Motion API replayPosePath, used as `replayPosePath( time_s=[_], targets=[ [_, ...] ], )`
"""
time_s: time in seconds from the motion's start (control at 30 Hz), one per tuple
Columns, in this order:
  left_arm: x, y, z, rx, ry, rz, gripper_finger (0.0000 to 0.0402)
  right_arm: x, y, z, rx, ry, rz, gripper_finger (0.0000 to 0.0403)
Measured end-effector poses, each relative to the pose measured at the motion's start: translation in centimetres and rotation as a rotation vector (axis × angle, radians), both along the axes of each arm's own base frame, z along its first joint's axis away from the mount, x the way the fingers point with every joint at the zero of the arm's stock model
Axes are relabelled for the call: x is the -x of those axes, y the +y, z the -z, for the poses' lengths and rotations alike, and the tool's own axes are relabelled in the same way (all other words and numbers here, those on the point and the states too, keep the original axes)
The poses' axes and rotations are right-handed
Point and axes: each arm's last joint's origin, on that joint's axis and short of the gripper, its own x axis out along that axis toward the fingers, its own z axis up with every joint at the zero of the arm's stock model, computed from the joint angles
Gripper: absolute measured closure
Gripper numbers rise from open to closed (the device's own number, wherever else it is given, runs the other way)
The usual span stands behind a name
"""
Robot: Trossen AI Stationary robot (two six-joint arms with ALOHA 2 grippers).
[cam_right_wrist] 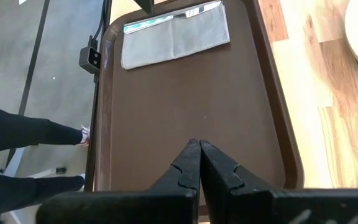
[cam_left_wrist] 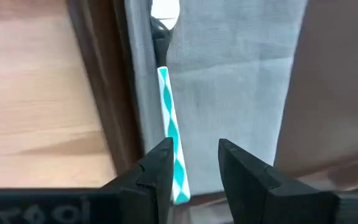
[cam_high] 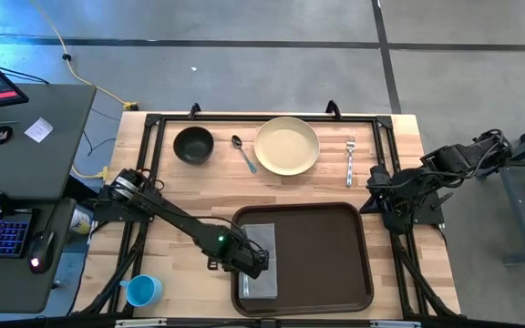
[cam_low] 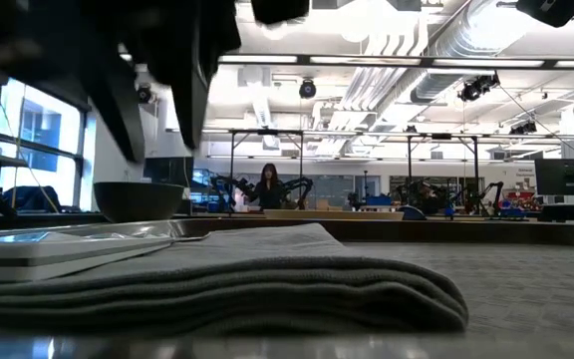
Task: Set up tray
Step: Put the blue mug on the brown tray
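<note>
**Left hand over the napkin, right hand parked**

You have the tray [cam_high: 322, 260] in the lower centre of the high view, on the bench [cam_high: 190, 196], with a grey folded napkin [cam_high: 261, 261] lying along its left side. Your left hand [cam_high: 249, 262] sits over that napkin's left part, near the tray's left rim. In the left wrist view its fingers [cam_left_wrist: 160, 171] stand apart, gripping nothing, and a knife with a teal-and-white patterned handle [cam_left_wrist: 171, 140] lies on the napkin, its near end between them. Beyond the handle's far end you see part of the knife's metal blade.

Your right hand [cam_high: 383, 196] waits at the right of the frame, just off the tray's upper right corner, its fingers pressed together and empty.

Across the upper part of the high view, left to right: a dark bowl [cam_high: 193, 144], a spoon [cam_high: 243, 152], a cream plate [cam_high: 286, 146], a fork [cam_high: 350, 158]. A blue cup [cam_high: 142, 291] stands at lower left.
</note>
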Motion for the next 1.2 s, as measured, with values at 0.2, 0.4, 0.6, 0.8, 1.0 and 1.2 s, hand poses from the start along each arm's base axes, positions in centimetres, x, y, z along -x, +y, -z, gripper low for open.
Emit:
replayPosePath(
  time_s=[0.2, 0.4, 0.6, 0.8, 1.0, 1.2],
  targets=[
    [0.6, 0.0, -4.5, -0.062, 0.096, 0.092, 0.0243, 0.0, 0.0, 0.0, -0.007, 0.003, -0.014, 0.0403],
    [3.0, -1.6, -9.3, -0.047, 0.183, 0.24, 0.0243, 0.0, 0.0, 0.0, 0.014, -0.008, -0.04, 0.0402],
    [8.0, -5.7, -10.7, -0.01, 0.376, 0.187, 0.0243, -0.3, 0.2, -0.3, -0.001, -0.054, -0.039, 0.0402],
    [11.8, -9.4, -9.9, -0.055, 0.394, 0.109, 0.0243, -0.6, 0.2, -0.6, 0.016, -0.1, -0.051, 0.0402],
    [13.1, -10.3, -8.6, -0.09, 0.425, 0.13, 0.0243, -0.9, 0.3, -1.0, 0.055, -0.165, -0.074, 0.0402],
    [14.9, -11.7, -6.8, -0.05, 0.516, 0.18, 0.0243, -1.0, 0.3, -1.1, 0.032, -0.182, -0.068, 0.0402]
  ],
)
